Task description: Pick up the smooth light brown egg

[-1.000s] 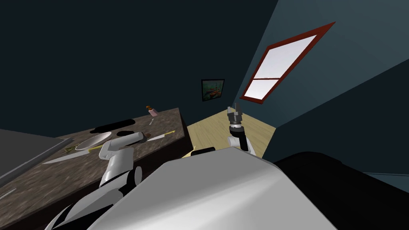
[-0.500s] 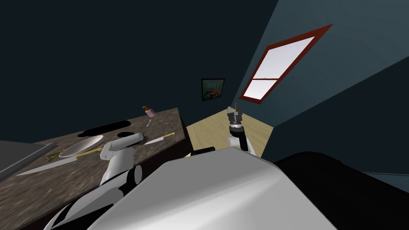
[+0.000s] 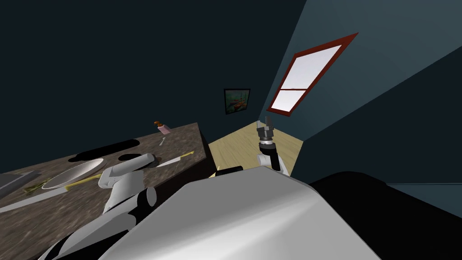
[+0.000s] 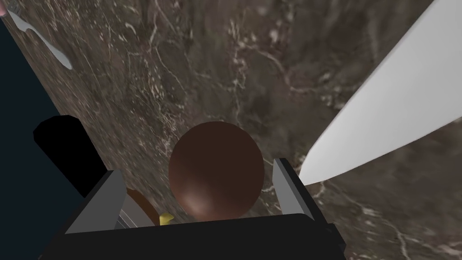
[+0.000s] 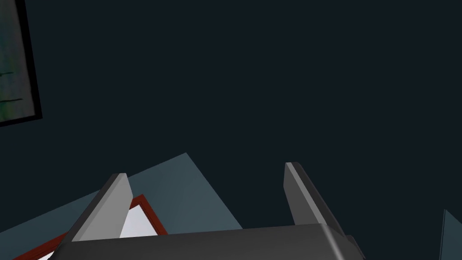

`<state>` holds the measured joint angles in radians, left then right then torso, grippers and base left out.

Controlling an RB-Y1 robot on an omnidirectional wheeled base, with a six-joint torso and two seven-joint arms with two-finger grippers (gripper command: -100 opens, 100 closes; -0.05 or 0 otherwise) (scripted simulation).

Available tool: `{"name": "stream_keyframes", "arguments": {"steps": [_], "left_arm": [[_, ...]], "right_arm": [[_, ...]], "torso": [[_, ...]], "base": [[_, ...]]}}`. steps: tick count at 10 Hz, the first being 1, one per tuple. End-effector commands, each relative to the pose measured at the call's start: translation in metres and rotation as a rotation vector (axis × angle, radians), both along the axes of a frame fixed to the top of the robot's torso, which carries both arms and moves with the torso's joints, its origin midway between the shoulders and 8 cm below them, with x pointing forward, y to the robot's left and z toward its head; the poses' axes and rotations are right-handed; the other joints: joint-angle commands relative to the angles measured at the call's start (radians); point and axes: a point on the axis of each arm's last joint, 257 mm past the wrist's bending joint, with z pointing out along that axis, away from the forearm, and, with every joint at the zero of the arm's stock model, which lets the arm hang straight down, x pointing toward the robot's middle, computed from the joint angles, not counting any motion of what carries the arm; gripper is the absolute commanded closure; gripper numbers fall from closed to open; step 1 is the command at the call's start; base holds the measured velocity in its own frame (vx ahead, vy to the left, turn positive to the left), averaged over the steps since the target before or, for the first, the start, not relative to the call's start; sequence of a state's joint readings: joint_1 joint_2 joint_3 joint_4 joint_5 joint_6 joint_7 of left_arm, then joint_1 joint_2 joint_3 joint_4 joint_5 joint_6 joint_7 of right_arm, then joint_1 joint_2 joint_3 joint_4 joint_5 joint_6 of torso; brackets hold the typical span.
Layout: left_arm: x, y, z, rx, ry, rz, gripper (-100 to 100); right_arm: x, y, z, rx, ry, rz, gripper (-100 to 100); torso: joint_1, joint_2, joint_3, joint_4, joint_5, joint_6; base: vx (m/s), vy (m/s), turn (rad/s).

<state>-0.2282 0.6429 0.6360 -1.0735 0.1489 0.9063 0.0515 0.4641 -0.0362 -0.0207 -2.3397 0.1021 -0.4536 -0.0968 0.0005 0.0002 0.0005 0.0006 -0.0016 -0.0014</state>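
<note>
The left gripper point(image 4: 198, 167) is hovering open around the brown egg point(image 4: 216, 169), which is lying on the marbled brown countertop point(image 4: 225, 67) between its fingers, just beside a white knife blade point(image 4: 388, 113). The right gripper point(image 5: 203, 169) is standing open, raised to the right of the countertop.

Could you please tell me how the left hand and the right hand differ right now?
The left hand hangs over the dark marbled counter; the right hand is raised beyond its end. The left hand has the brown egg between its fingers; the right hand has nothing. Both are open.
</note>
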Motion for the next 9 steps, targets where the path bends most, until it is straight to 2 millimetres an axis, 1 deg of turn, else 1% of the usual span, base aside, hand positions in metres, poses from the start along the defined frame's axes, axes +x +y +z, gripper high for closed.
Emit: {"name": "stream_keyframes", "arguments": {"steps": [1, 3, 4, 5, 6, 7, 8, 9], "left_arm": [[-0.003, 0.006, -0.003, -0.002, 0.003, 0.006, -100], [-0.017, 0.025, -0.005, 0.0, 0.0, 0.028, -100], [-0.018, 0.025, -0.006, -0.002, 0.002, 0.029, -100], [-0.024, 0.034, -0.006, -0.001, -0.002, 0.04, -100], [-0.025, 0.033, -0.007, -0.003, 0.0, 0.041, -100], [-0.032, 0.042, -0.009, -0.004, -0.002, 0.052, -100], [-0.037, 0.05, -0.006, 0.003, -0.012, 0.059, -100], [-0.039, 0.049, -0.011, -0.006, -0.005, 0.063, -100]], "right_arm": [[0.0, 0.0, 0.0, 0.0, 0.0, 0.0, 0], [0.0, 0.0, 0.0, 0.0, 0.0, 0.0, 0], [0.0, 0.0, 0.0, 0.0, 0.0, 0.0, 0], [0.0, 0.0, 0.0, 0.0, 0.0, 0.0, 0], [0.0, 0.0, 0.0, 0.0, 0.0, 0.0, 0], [0.0, 0.0, 0.0, 0.0, 0.0, 0.0, 0], [0.0, 0.0, 0.0, 0.0, 0.0, 0.0, 0], [0.0, 0.0, 0.0, 0.0, 0.0, 0.0, 0]], "torso": [[0.0, 0.0, 0.0, 0.0, 0.0, 0.0], [0.0, 0.0, 0.0, 0.0, 0.0, 0.0], [-0.001, 0.0, 0.0, 0.0, 0.0, 0.0], [0.0, 0.0, 0.0, 0.0, 0.0, 0.0], [0.0, 0.0, 0.0, 0.0, 0.0, 0.0], [0.0, 0.0, 0.0, 0.0, 0.0, 0.0], [0.0, 0.0, 0.0, 0.0, 0.0, 0.0], [0.0, 0.0, 0.0, 0.0, 0.0, 0.0]], "base": [[0.001, -0.016, -0.045], [-0.002, -0.03, -0.102], [0.001, -0.025, -0.041], [0.0, -0.026, -0.091], [0.0, -0.018, -0.029], [-0.001, -0.023, -0.075], [0.001, -0.034, -0.101], [0.0, -0.025, -0.042]]}}
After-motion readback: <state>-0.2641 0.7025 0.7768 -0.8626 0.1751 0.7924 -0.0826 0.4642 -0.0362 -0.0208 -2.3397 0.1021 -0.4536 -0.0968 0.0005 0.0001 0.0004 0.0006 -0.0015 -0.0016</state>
